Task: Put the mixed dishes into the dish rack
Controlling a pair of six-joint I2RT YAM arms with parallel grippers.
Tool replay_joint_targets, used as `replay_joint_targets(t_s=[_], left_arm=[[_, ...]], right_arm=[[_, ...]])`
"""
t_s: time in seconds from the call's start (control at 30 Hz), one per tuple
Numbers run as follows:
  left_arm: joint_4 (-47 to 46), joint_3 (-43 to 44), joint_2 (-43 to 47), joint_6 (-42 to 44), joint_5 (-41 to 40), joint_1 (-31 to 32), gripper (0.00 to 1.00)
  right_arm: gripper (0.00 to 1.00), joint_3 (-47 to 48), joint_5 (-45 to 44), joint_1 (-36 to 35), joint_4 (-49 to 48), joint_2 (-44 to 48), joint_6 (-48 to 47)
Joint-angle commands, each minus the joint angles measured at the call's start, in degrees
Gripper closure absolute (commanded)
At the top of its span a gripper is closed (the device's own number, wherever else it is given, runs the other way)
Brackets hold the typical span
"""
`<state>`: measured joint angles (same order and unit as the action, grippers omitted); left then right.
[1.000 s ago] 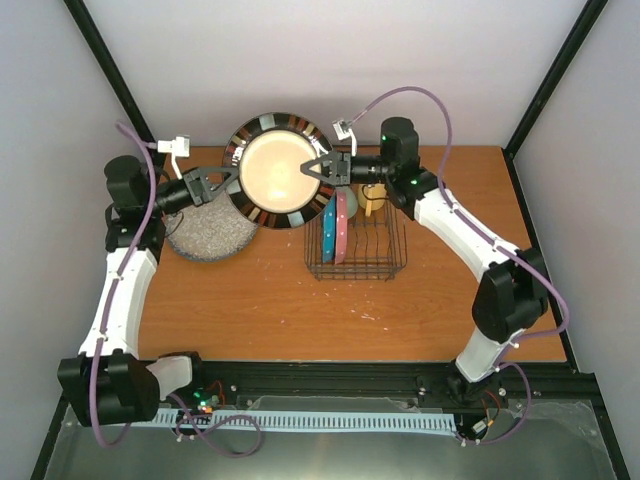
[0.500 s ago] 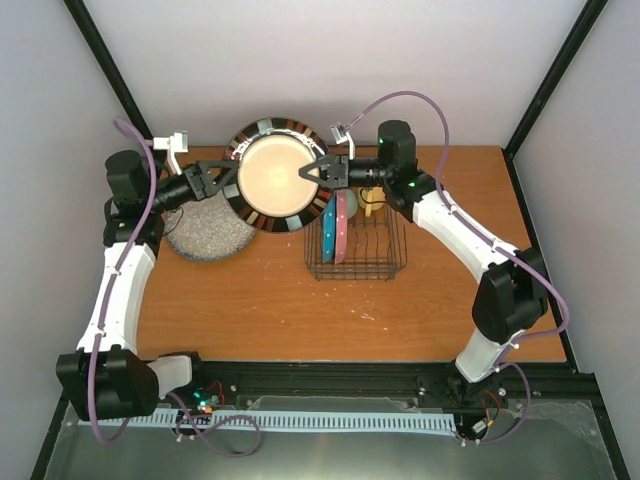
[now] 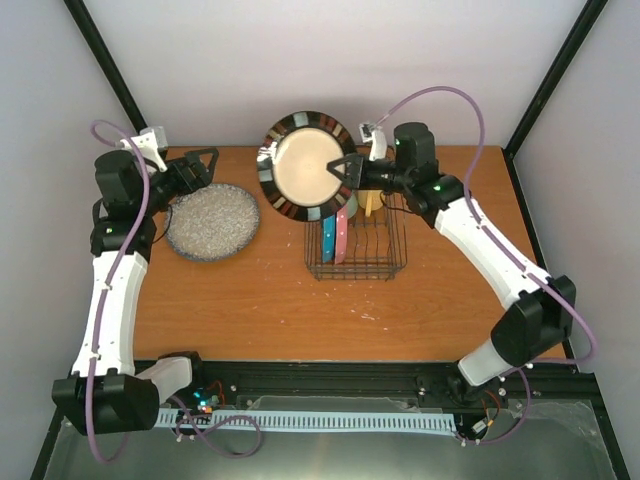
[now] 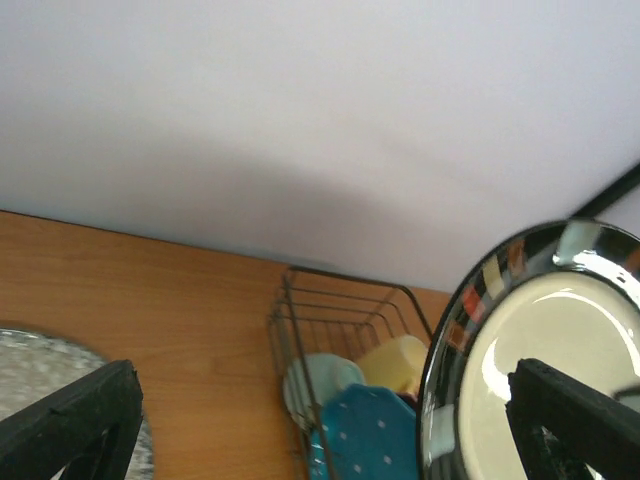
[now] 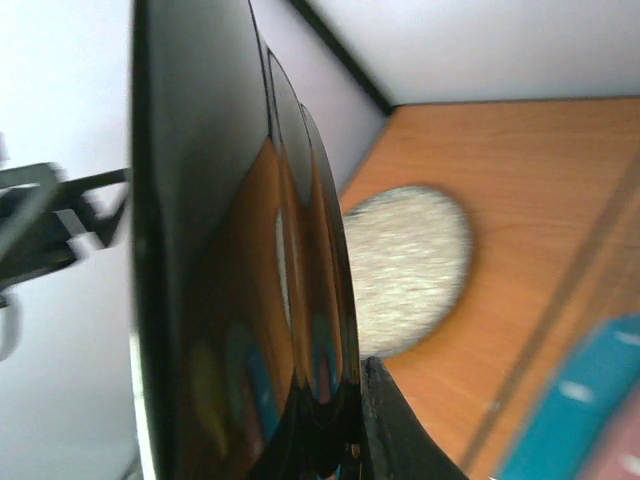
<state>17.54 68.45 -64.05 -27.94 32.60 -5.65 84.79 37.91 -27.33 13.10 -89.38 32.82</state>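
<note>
Top external view, upper centre: a dark-rimmed plate [image 3: 305, 165] hangs above the dish rack [image 3: 372, 262], pinched at one edge by the right gripper [image 3: 349, 168]. It may slip or strike the blue plate [image 3: 327, 237]. The left gripper [image 3: 207, 166] is spread and empty.

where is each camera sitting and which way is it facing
top external: high behind the bases, looking down on the table, left arm and right arm whole.
left wrist: on the left arm, facing the back wall and dish rack; open left fingers at bottom corners.
right wrist: on the right arm, looking along the dark-rimmed cream plate its right fingers pinch, toward the grey speckled plate.
shared: all three show the held plate.
</note>
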Motion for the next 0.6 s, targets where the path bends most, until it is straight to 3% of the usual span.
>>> replay_joint_targets(t_s=[0.0, 0.33, 0.57], left_arm=[[3.14, 2.37, 1.46, 4.75, -10.52, 0.29, 0.0], [2.35, -0.55, 0.49, 7.06, -12.74, 0.3, 0.0], [2.02, -1.88, -0.43, 8.14, -13.91, 0.29, 0.0]], right_arm=[[0.97, 3.58, -22.72, 0.74, 5.89, 9.01, -10.01], [0.97, -7.81, -51.92, 1.32, 6.57, 24.26, -13.69], [0.97, -12.96, -60.21, 1.11, 11.3, 25.33, -11.92]])
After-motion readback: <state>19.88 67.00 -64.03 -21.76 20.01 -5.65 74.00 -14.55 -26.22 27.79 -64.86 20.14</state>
